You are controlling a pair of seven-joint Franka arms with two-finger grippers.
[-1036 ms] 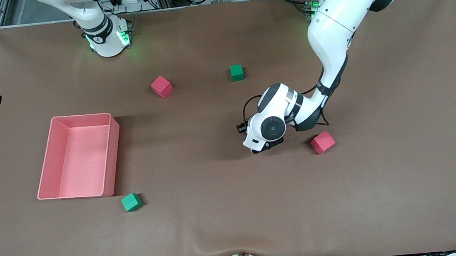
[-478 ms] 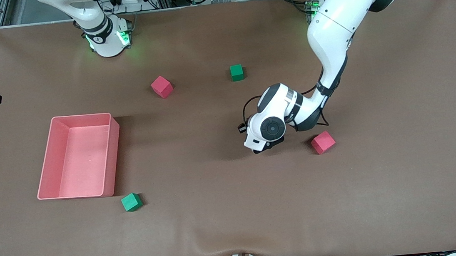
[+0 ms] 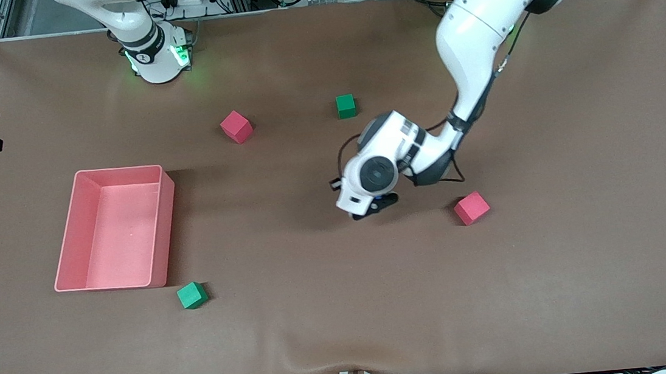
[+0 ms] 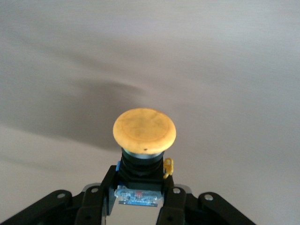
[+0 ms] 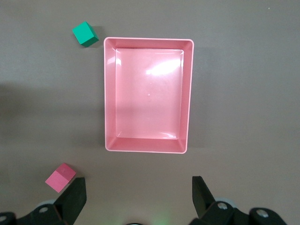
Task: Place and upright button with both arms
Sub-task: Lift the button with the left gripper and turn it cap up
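The left claw [image 4: 140,206] is clamped on the dark body of the small push-button with a round orange cap [image 4: 144,130]; the black fingers [image 4: 96,206] press its two sides, and the cap points away from the wrist with brown cloth all around it. In the front view that left claw [image 3: 374,205] hangs over bare counter near the middle, at the end of the white jointed left arm [image 3: 466,46] that reaches down from its base at the top of that view. The button itself is hidden under the wrist there.

A pink foam cube [image 3: 471,208] lies on the brown cloth-covered counter [image 3: 589,248] near the claw, toward the left arm's end. A green foam cube [image 3: 346,105] sits farther from the front camera, and a second pink foam cube [image 3: 236,126] lies beside it toward the right arm's end.

The right claw [image 5: 136,197] is spread wide with nothing between its fingers, high above the empty pink rectangular plastic bin [image 5: 147,96]. The right arm [image 3: 134,29] waits by its base. A second green foam cube [image 3: 192,295] rests just off the bin's corner, nearer to the front camera.
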